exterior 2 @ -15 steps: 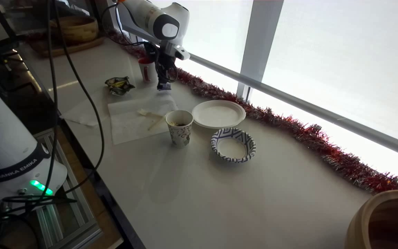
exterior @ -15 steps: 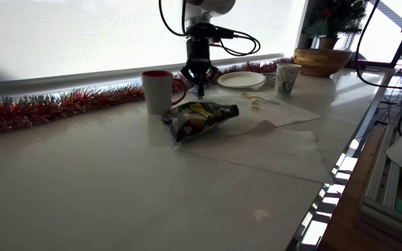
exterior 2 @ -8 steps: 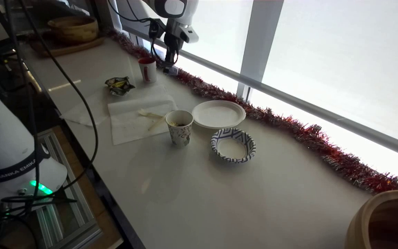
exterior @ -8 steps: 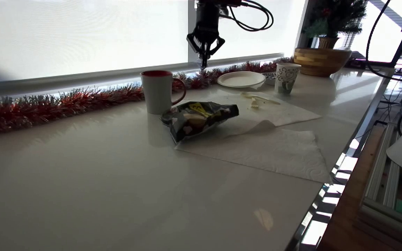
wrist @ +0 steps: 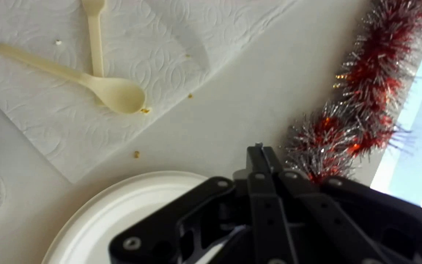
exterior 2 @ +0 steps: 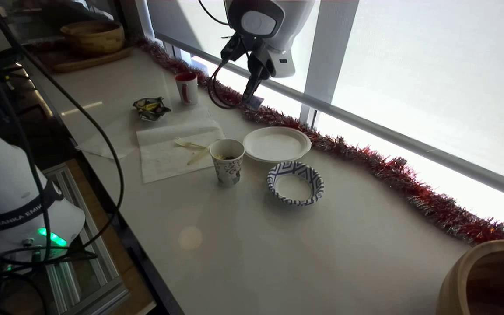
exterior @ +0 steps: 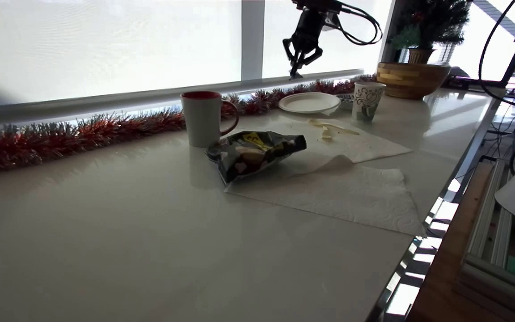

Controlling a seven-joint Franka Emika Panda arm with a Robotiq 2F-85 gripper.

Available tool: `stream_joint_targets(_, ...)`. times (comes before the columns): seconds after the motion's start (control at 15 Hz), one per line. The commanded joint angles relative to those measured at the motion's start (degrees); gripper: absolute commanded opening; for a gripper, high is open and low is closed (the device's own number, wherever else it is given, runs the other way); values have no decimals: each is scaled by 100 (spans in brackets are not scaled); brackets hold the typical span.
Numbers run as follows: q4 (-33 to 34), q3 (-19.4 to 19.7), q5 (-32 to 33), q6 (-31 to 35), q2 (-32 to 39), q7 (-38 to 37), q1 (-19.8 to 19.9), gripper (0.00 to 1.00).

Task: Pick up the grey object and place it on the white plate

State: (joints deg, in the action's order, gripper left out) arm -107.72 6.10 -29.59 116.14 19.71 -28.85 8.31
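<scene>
A: What did you make out in an exterior view?

B: The gripper (exterior: 294,73) hung tilted in the air, its fingers (exterior: 297,66) close together. What they had hold of was too small to tell there.

A: And on the counter (exterior: 105,250)?

B: The plate (exterior: 310,103) lay near the tinsel (exterior: 259,103), with the cup (exterior: 368,101) near it. The mug (exterior: 201,120) stood upright, the bag (exterior: 255,150) just beside it and the towels (exterior: 351,191) spread close by.

A: Where was the grey object (exterior 2: 256,103)?

B: In an exterior view it stuck out from the fingertips, gripped between them, in the air and apart from the plate. The patterned bowl (exterior 2: 293,188) sat just beside the plate, and the cup, standing upright, had something dark and yellow in it. A wooden bowl (exterior 2: 451,284) stood at the corner, partly cut off.

A: And the wrist view?

B: The fingers stood almost together, a thin seam between them, with a tiny shiny bit at the tips; whether that was the grey object I couldn't tell. The gripper hid part of the plate. On one of the towels the spoon (wrist: 125,96) lay across the fork (wrist: 95,44), crumbs (wrist: 136,154) nearby, and tinsel ran along the right.
</scene>
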Motion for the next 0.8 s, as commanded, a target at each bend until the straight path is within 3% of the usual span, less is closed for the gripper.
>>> stream_joint_targets(0.0, 146, 124, -405, 47, 269, -57, 213, 1)
stream_joint_targets(0.73, 510, 325, -926, 518, 1028, -210, 620, 0)
